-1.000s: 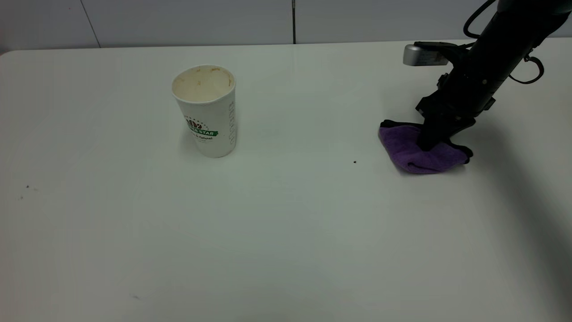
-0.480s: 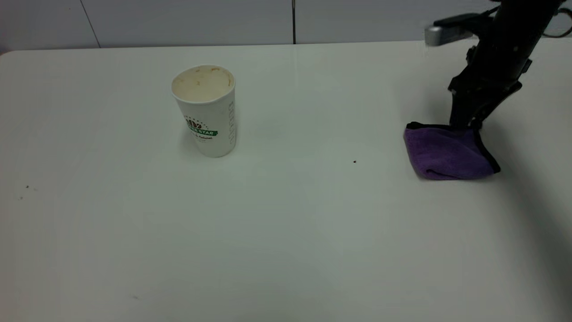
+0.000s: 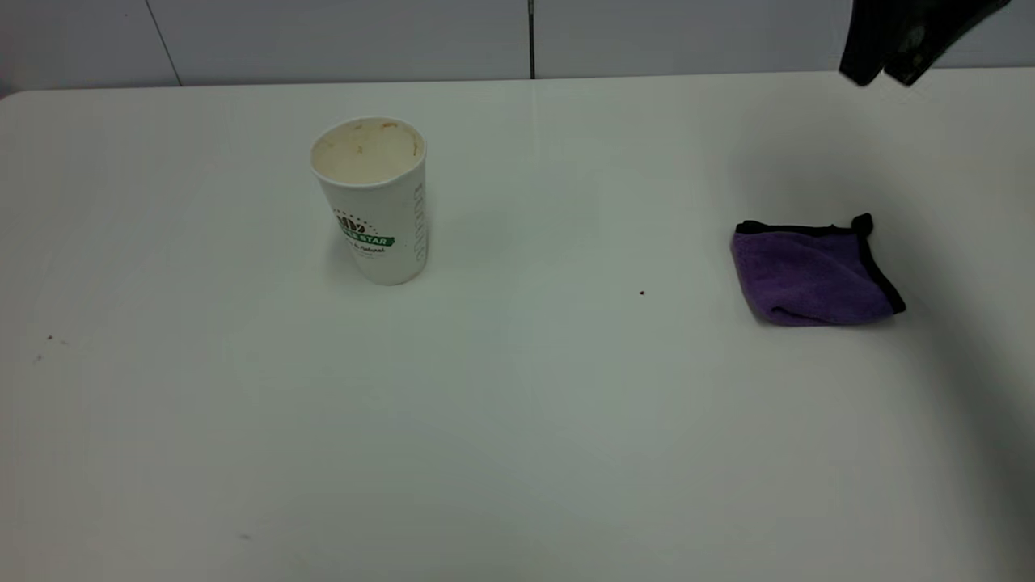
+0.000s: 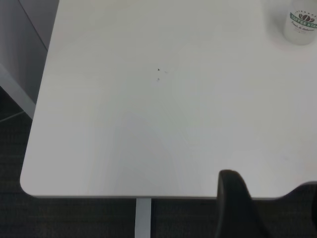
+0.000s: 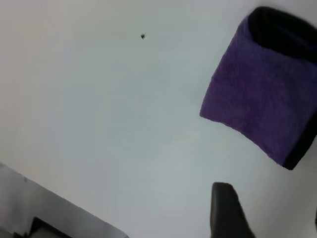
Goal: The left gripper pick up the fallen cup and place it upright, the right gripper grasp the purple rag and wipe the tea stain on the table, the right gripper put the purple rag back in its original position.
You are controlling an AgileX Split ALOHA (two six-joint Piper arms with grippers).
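The cup [image 3: 369, 202] stands upright on the table [image 3: 517, 420], left of centre, its stained mouth facing up; it also shows in the left wrist view [image 4: 302, 22]. The purple rag [image 3: 813, 275] lies folded on the table at the right, free of any gripper, and shows in the right wrist view [image 5: 262, 104]. My right gripper [image 3: 885, 69] hangs high above and behind the rag at the top right corner, open and empty, one finger [image 5: 225, 208] in its wrist view. My left gripper [image 4: 272, 181] is open and empty, off the table's edge. No tea stain shows.
A tiny black speck [image 3: 642, 293] lies between cup and rag, also in the right wrist view [image 5: 142, 35]. A few faint specks [image 3: 48, 338] lie near the table's left side. A grey wall runs behind the table's far edge.
My right gripper has let go of the purple rag and risen up and to the right, away from it. The rag lies where it was set down. The cup has not moved.
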